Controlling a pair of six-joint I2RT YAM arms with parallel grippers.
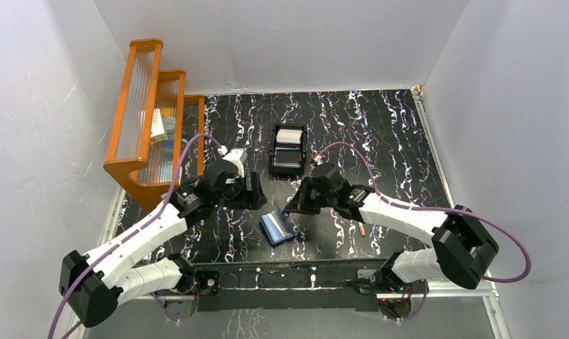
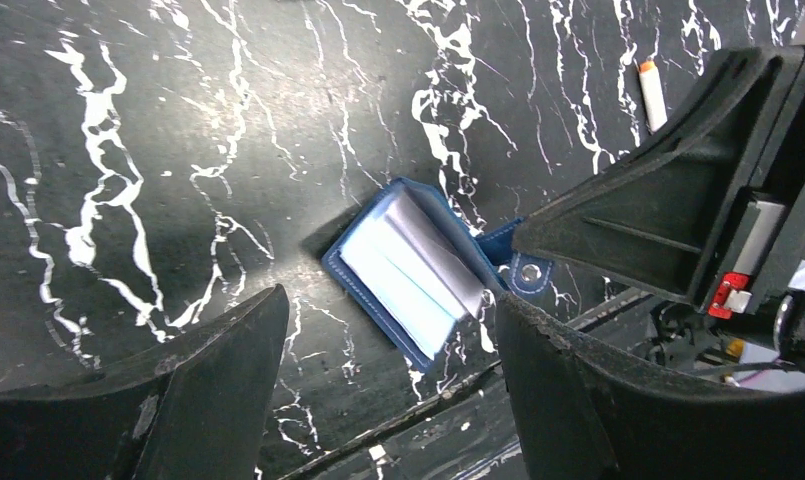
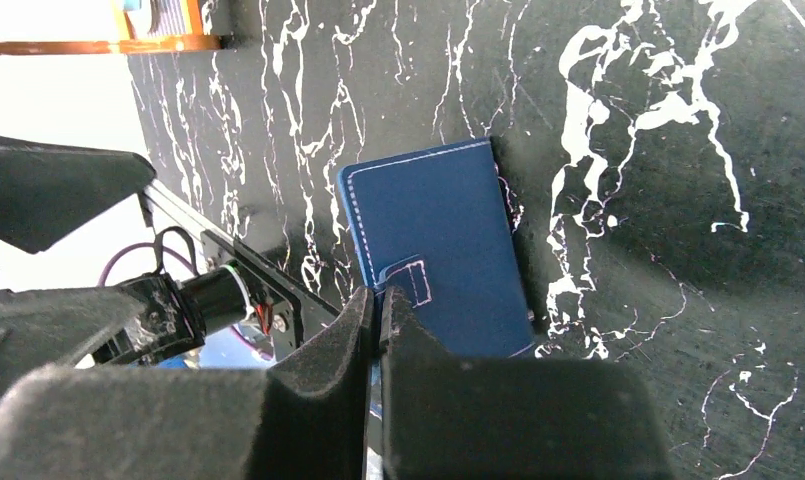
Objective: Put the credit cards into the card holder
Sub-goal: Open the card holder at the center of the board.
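— Right hand (image 3: 380,300) first: apart or together?
— Together, clamped on the card holder (image 3: 433,250) at its edge beside the snap tab (image 3: 410,282); the navy outer side faces that wrist's camera.
— Where does the card holder sit?
— On the counter (image 1: 380,127), near the middle of its near edge, lying open, with pale credit cards (image 2: 418,255) showing inside.
— Left hand (image 2: 390,300)?
— Fingers apart, nothing between them, hanging over the counter just beside the card holder, toward the left edge. More cards lie in a black box (image 1: 273,152) nearer the far edge.
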